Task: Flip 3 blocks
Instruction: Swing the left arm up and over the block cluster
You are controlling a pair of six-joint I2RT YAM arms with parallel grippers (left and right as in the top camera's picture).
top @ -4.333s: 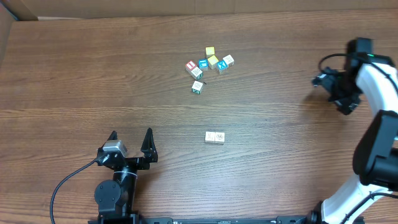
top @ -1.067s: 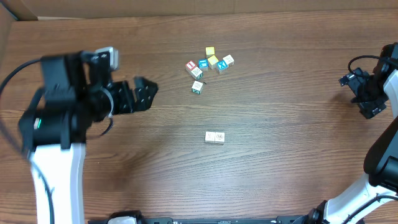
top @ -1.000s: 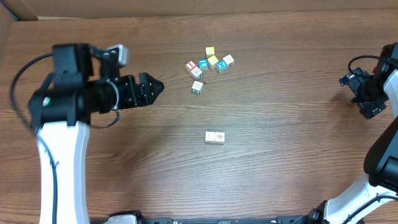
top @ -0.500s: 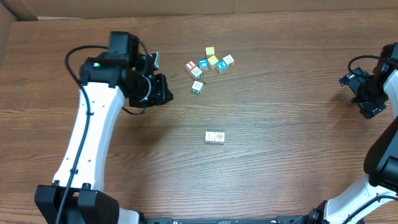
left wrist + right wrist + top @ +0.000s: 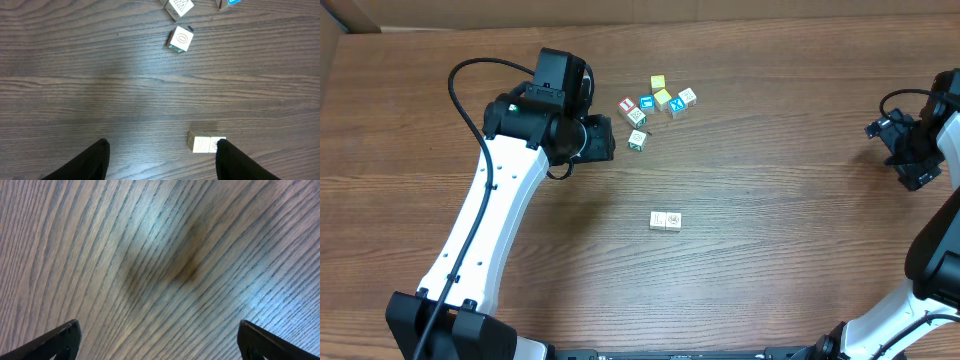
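Two pale blocks (image 5: 665,221) touch on the desk (image 5: 770,250), a third block (image 5: 637,140) near the left end effector (image 5: 162,145), open, empty, only fingertips showing. Right end effector (image 5: 159,327) gapes empty; block marks illegible.

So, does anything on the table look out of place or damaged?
Nothing looks damaged or spilled. Only two pale blocks lie side by side, apart from the cluster of cubes.
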